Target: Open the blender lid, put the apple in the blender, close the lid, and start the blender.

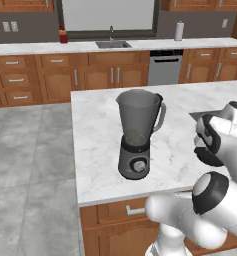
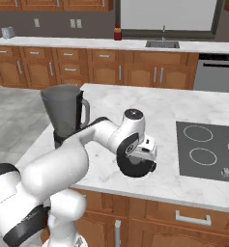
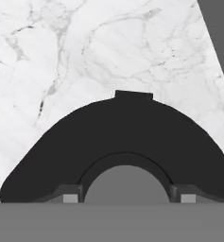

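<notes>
My gripper [image 3: 126, 198] is closed on the blender lid [image 3: 123, 142], fingertips either side of its centre knob. The lid sits low over the marble counter [image 3: 85, 47]. The blender [image 1: 136, 132] jar stands open.

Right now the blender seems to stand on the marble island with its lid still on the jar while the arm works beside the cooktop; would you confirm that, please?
Not quite: the lid is off. In the left base view the blender stands on the marble island with its jar open at the top. In the right base view the dark round blender lid sits at the pincer, low over the counter beside the cooktop. The rest is right.
</notes>
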